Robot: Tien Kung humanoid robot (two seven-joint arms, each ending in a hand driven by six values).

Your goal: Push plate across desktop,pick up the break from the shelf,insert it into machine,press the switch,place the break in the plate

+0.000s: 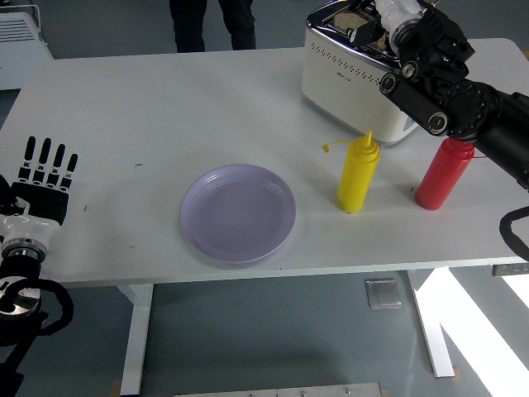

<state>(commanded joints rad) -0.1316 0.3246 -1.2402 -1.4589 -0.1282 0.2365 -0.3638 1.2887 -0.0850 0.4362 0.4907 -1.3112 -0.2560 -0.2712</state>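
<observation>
Bread slice (354, 20) sits in the top slot of the cream toaster (351, 74), only its upper edge showing, partly hidden by the right hand (395, 21). Toaster stands at about 1 o'clock on the white surface (124, 124), near the far edge. Right hand is over the toaster top, at the slot, close to or touching the bread; cannot tell whether its fingers are clenched, released or grasping the slice, the black forearm (450, 91) blocks them. That arm comes in from the right edge and crosses over the toaster's right end.

Purple plate (238, 213) lies flat near the surface middle, toward 6 o'clock, holding nothing, well apart from the toaster. Yellow squeeze bottle (357, 174) stands upright at 3 o'clock of the plate, just in front of the toaster, cap tip hanging off to its left. Red squeeze bottle (441, 175) stands upright at 3 o'clock of the yellow one, its top partly under the right arm.

Left hand (43, 186) hovers at 9 o'clock above the surface's left edge, fingers straight, released, pointing away, holding nothing.

Person's legs (211, 23) in dark trousers at 12 o'clock beyond the far edge. White unit (21, 37) at far top left on the floor.
</observation>
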